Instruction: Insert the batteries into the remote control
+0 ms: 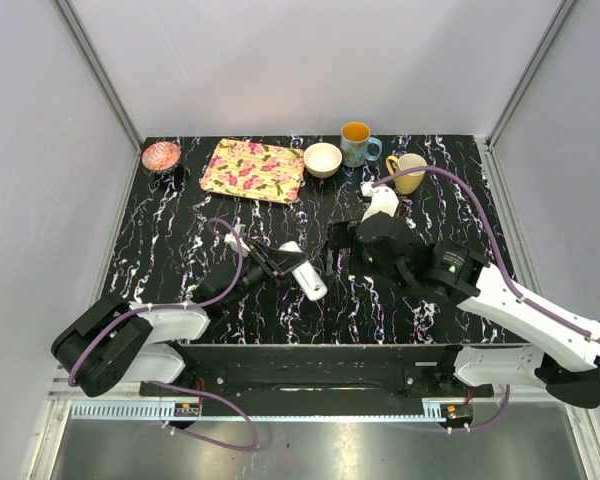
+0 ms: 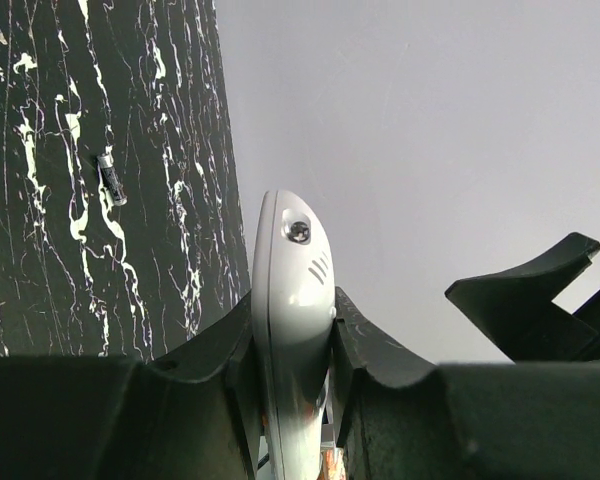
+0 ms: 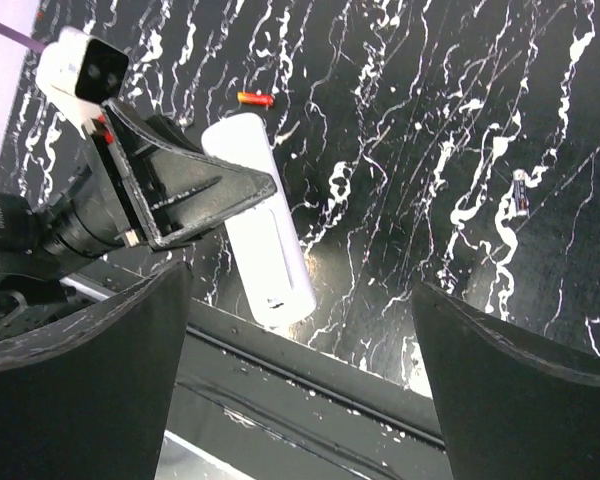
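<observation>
My left gripper point(image 1: 280, 262) is shut on the white remote control point(image 1: 307, 277) and holds it just above the black marbled table, near its front edge. In the left wrist view the remote control point(image 2: 290, 300) is clamped on edge between both fingers of that gripper point(image 2: 292, 345), rounded end pointing out. My right gripper point(image 1: 338, 250) hangs just right of the remote, open wide with nothing in it. Seen from the right wrist, its jaws point(image 3: 300, 290) stand far apart above the remote point(image 3: 265, 220). One dark battery point(image 3: 515, 192) lies loose on the table, and it also shows in the left wrist view point(image 2: 111, 178).
A small red-orange piece point(image 3: 255, 99) lies beyond the remote. Along the back stand a pink bowl point(image 1: 161, 155), a floral tray point(image 1: 252, 170), a cream bowl point(image 1: 322, 159), a blue mug point(image 1: 357, 145) and a yellow mug point(image 1: 408, 172). The table's front rail point(image 3: 310, 370) runs under the right gripper.
</observation>
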`<action>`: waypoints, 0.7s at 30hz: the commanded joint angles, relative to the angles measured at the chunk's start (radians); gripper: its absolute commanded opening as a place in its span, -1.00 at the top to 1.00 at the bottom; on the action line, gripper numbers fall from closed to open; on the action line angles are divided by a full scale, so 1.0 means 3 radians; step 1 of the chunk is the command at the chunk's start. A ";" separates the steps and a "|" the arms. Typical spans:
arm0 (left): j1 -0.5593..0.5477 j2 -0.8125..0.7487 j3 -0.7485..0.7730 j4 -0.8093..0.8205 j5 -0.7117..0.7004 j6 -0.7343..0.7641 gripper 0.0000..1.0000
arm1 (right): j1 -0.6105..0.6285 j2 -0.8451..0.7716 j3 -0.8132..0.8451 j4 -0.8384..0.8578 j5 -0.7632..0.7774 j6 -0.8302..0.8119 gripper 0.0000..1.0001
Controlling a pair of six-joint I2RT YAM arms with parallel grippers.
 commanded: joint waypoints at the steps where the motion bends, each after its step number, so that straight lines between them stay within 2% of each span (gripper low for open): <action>1: -0.0013 -0.0081 0.0029 0.0259 -0.0154 -0.0169 1.00 | -0.0034 -0.0081 -0.0058 0.0386 0.0307 -0.0070 -0.99; 2: -0.0023 -0.0086 0.0004 0.0253 -0.0164 -0.0189 1.00 | -0.0045 -0.0071 -0.0053 0.0265 0.0389 -0.0054 -0.98; 3: -0.0033 -0.0097 -0.0006 0.0258 -0.0205 -0.0194 1.00 | -0.0070 -0.0036 0.0033 0.0142 0.0476 0.0062 -0.73; 6: -0.0049 -0.0127 -0.0052 0.0309 -0.0241 -0.0220 1.00 | -0.0193 0.0164 0.0212 -0.0257 0.0599 0.0221 -0.34; 7: -0.0054 -0.0143 -0.0068 0.0325 -0.0256 -0.0230 1.00 | -0.0233 0.0230 0.0233 -0.0324 0.0615 0.0247 -0.07; 12: -0.0120 -0.0301 -0.0139 0.0294 -0.0429 -0.0246 1.00 | -0.0331 0.0302 0.0295 -0.0463 0.0518 0.0309 0.20; 15: -0.0212 -0.0368 -0.0155 0.0212 -0.0502 -0.0220 1.00 | -0.0367 0.0307 0.0295 -0.0468 0.0487 0.0319 0.28; 19: -0.0320 -0.0363 -0.0165 0.0243 -0.0660 -0.0246 1.00 | -0.0387 0.0333 0.0290 -0.0498 0.0446 0.0339 0.64; 20: -0.0355 -0.0352 -0.0170 0.0253 -0.0675 -0.0251 1.00 | -0.0397 0.0333 0.0290 -0.0504 0.0436 0.0350 0.90; 21: -0.0371 -0.0347 -0.0175 0.0268 -0.0721 -0.0256 1.00 | -0.0403 0.0353 0.0295 -0.0509 0.0421 0.0355 1.00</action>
